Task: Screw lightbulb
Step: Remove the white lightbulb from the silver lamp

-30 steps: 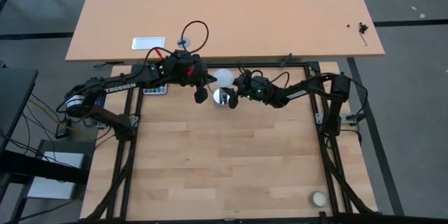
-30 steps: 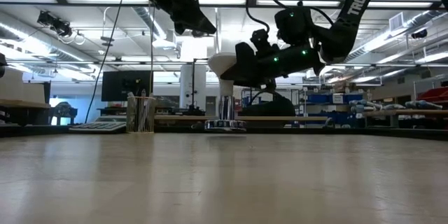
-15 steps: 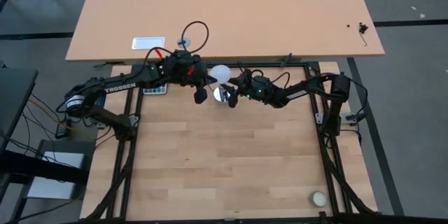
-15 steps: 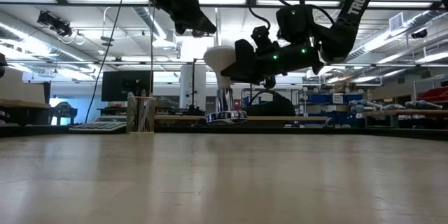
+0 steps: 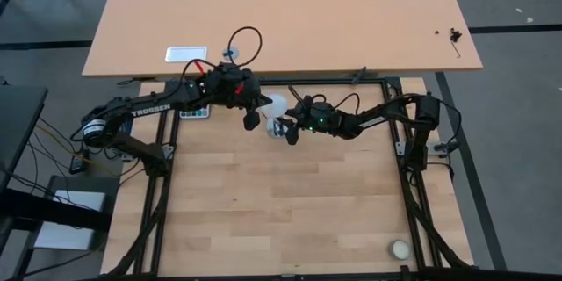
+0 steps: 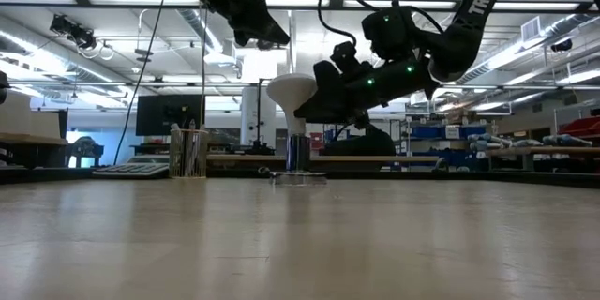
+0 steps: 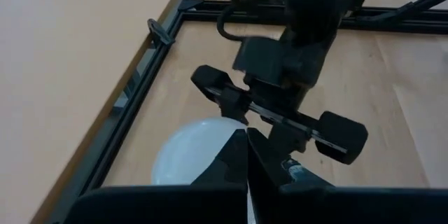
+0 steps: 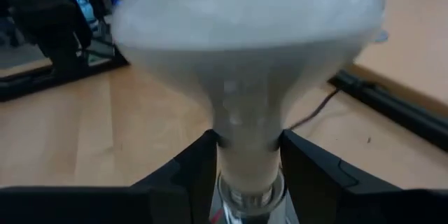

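The lightbulb [image 8: 245,63] has a matt, frosted white globe, and its neck narrows to a ribbed grey metal base. Below it, the socket [image 6: 298,155] looks like polished, shiny metal, though it is small in the low view. Around the socket, the table [image 5: 290,211] is pale planked wood with a smooth, faintly glossy finish. The right gripper [image 8: 245,155] has dark, matt plastic-looking fingers [image 8: 192,161].

White frosted lightbulb [image 8: 241,56] with grey screw base, pale wood-grain surface [image 5: 281,211], black pincers, small cream disc [image 5: 400,248].
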`<state>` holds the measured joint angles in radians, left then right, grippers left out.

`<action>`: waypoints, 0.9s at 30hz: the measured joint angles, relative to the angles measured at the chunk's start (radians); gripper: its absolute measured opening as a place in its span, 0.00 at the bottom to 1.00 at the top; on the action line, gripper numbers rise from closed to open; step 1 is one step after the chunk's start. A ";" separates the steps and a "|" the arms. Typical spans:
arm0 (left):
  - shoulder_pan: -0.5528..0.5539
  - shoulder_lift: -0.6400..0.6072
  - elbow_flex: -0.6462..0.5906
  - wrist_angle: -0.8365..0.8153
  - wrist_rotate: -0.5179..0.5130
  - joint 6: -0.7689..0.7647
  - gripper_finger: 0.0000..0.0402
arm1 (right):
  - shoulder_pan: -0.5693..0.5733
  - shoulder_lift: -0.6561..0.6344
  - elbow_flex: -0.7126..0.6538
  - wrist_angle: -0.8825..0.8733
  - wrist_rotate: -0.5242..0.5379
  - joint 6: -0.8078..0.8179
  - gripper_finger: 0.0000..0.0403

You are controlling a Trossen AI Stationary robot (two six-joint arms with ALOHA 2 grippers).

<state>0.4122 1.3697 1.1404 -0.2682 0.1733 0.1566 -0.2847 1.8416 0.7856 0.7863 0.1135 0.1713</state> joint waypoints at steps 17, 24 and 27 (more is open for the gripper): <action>0.000 0.000 0.000 -0.028 -0.004 0.000 0.00 | -0.004 0.002 -0.002 -0.026 0.020 0.010 0.54; -0.002 0.000 -0.010 -0.054 -0.008 0.021 0.00 | -0.004 0.002 -0.002 -0.044 0.019 0.010 0.52; -0.002 -0.001 -0.045 -0.020 -0.008 0.017 0.00 | -0.003 0.002 -0.002 -0.050 0.016 0.010 0.44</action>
<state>0.4107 1.3689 1.0956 -0.2877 0.1655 0.1735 -0.2874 1.8435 0.7837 0.7367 0.1299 0.1810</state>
